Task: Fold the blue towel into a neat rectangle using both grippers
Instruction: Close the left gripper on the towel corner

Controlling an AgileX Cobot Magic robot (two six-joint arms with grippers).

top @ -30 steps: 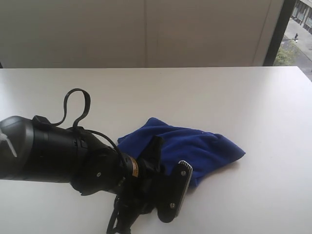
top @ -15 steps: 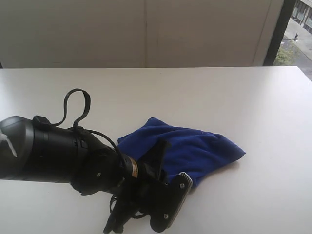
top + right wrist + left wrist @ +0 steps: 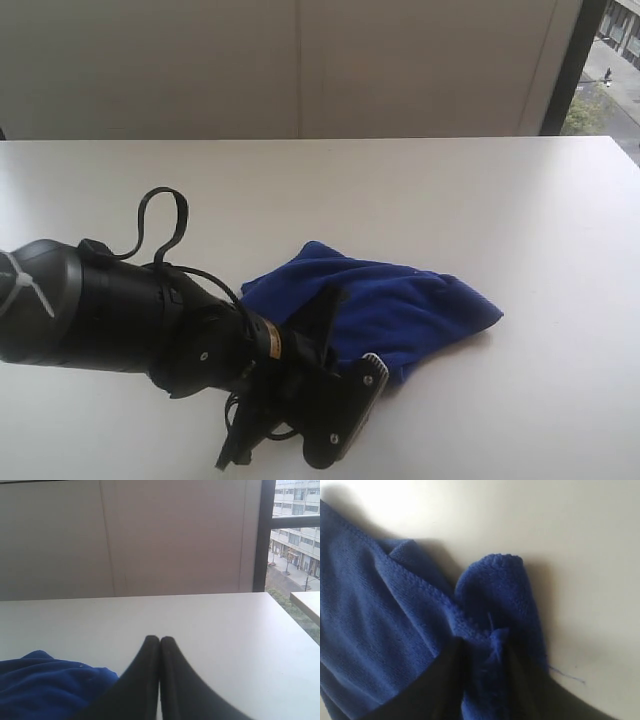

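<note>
The blue towel [image 3: 410,295] lies crumpled in a loose heap on the white table [image 3: 450,190]. My left gripper [image 3: 352,332] comes in from the left and sits at the heap's near edge. In the left wrist view its dark fingers [image 3: 445,680] are closing around a bunched fold of the blue towel [image 3: 380,620], but the left gripper [image 3: 484,649] is not yet shut on the cloth. My right gripper [image 3: 160,639] is shut with its fingertips touching and nothing between them. It hovers well above the table, apart from the blue towel [image 3: 45,680]. The right arm is out of the exterior view.
A pale wall [image 3: 300,60] runs behind the table's far edge, with a dark window frame [image 3: 565,60] at the far right. A black cable loop [image 3: 160,215] stands up from the left arm. Bare tabletop surrounds the towel.
The left gripper's fingers have drawn closer together on the towel's near edge, and the arm end has sunk slightly toward the table. The towel heap has kept its shape.
</note>
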